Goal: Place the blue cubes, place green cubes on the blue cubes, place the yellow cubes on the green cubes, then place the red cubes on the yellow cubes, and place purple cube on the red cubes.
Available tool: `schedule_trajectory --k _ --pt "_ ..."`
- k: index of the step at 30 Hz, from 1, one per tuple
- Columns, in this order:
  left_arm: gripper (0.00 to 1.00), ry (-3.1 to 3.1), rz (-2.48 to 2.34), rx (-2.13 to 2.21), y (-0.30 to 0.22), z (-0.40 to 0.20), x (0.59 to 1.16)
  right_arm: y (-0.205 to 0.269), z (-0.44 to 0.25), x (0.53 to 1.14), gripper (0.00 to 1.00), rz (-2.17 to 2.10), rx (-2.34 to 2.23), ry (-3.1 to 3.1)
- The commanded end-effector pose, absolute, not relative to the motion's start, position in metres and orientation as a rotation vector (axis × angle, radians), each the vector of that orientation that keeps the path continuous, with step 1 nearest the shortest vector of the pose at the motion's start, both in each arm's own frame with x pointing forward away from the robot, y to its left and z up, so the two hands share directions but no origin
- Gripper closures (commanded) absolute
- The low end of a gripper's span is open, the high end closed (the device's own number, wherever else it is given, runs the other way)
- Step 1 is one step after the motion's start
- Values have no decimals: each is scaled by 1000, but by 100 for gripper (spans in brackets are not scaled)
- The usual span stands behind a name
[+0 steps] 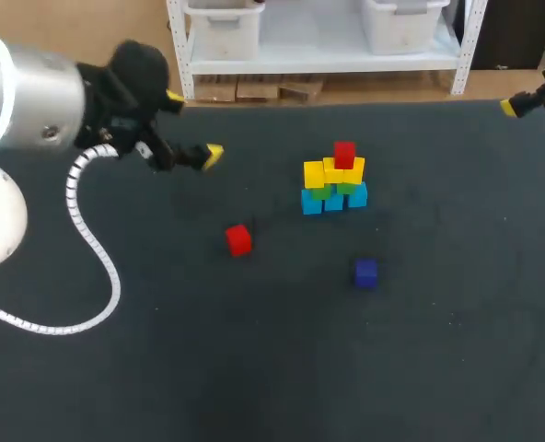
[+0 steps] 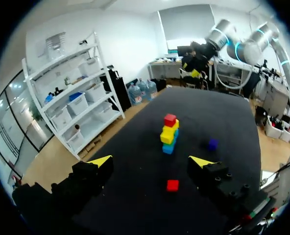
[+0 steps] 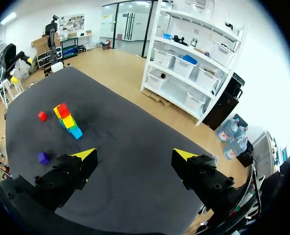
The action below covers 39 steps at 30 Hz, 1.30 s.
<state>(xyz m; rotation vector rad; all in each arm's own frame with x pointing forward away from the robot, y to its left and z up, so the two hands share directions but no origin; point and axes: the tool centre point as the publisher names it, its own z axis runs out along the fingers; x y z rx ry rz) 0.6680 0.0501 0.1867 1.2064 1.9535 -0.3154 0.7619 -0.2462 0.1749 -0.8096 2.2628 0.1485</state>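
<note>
Red cube (image 1: 344,154) tops cube stack (image 1: 331,195)

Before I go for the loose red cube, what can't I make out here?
Green cubes: head view, mostly hidden between the yellow cubes and blue cubes; number unclear.
Right tool: head view, cut off by the edge; both tips show, one only partly.
Stack: both wrist views, too small to count cubes.
</note>
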Motion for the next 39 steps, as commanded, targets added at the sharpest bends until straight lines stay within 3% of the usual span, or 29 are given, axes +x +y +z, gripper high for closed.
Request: schedule_trajectory --k 1,17,39 --pt "0 2161 -177 1399 24 167 664 -245 175 760 0 142 -806 2262" --pt "0 2410 -164 1657 12 73 631 -245 175 760 0 142 -806 2262" --pt "0 2466 -238 1696 8 11 630 -245 175 760 0 142 -806 2262"
